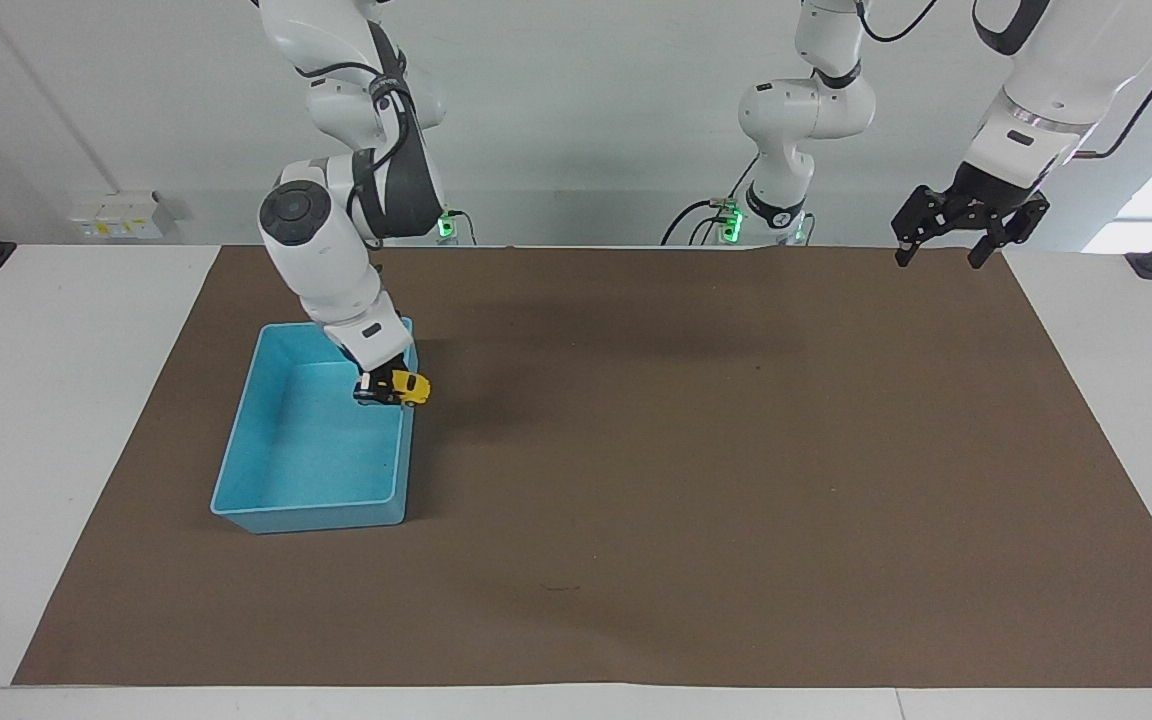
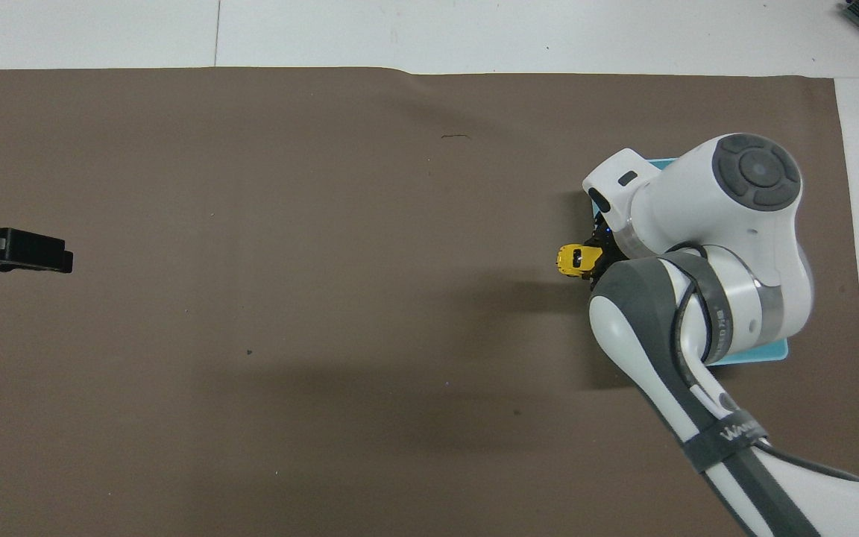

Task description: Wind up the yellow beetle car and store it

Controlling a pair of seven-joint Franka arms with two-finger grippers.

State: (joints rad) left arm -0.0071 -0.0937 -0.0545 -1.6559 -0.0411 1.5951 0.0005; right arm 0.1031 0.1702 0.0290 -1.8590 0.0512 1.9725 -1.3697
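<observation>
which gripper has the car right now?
The right gripper, shut on the yellow beetle car over the blue tray's rim. The left gripper waits open, holding nothing.

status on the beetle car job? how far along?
Pick-up looks done: the right tool is shut on the yellow beetle car, carried over the blue tray's rim. Winding can't be judged. Left: lower, release inside. Left tool waits open.
</observation>
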